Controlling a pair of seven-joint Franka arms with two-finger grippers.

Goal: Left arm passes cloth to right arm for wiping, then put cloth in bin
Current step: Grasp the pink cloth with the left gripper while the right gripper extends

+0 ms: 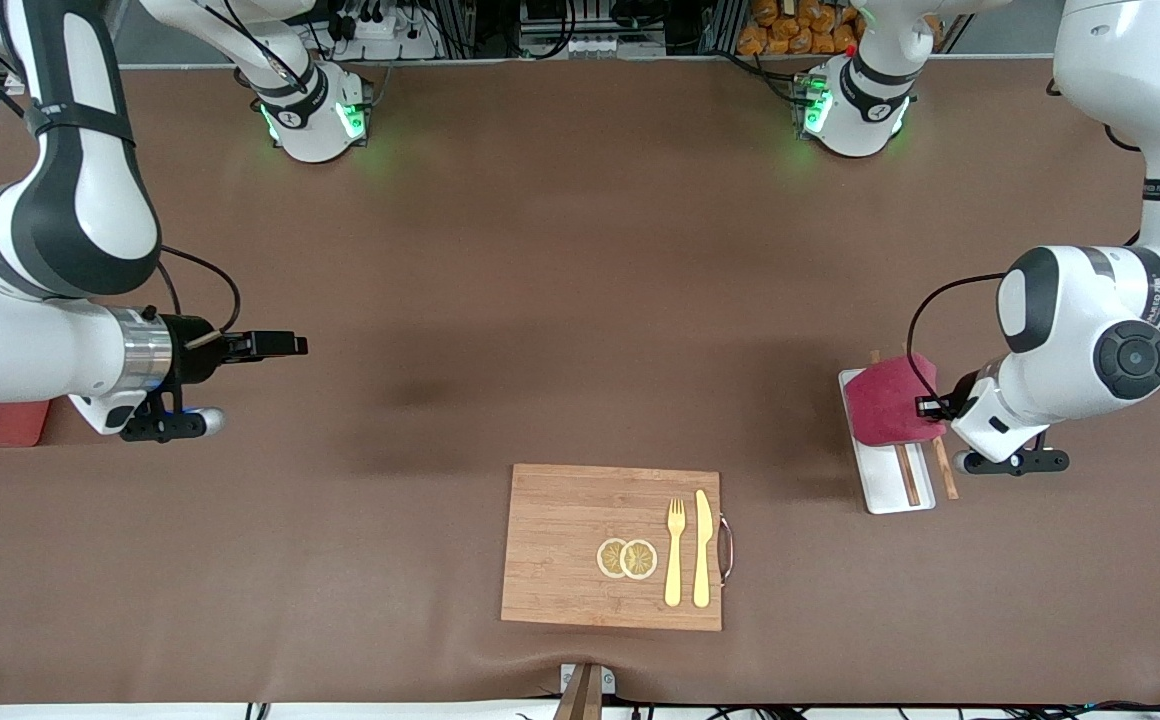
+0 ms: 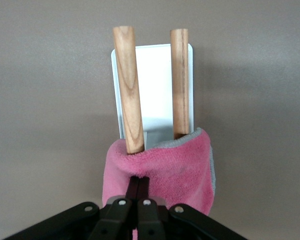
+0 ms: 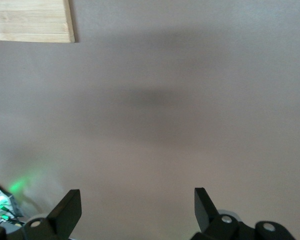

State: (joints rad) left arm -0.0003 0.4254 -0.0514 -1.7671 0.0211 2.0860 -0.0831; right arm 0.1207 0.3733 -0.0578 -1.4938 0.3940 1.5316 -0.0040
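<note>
No legible text anywhere; small dark lettering on the left arm (image 1: 1155, 290), too fine to read.

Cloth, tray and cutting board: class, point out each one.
cloth (image 1: 885, 403), front view, middle of its top fold.
tray (image 1: 890, 488), front view, bare end nearest the camera.
cutting board (image 1: 560, 540), front view, bare wood beside the lemon slices.

I see a crimson cloth (image 1: 888, 402) with a grey edge in my left hand (image 1: 926, 406), a white tray (image 1: 886, 486), pale wooden sticks (image 2: 129, 90), and a brown tabletop (image 1: 560, 300).
</note>
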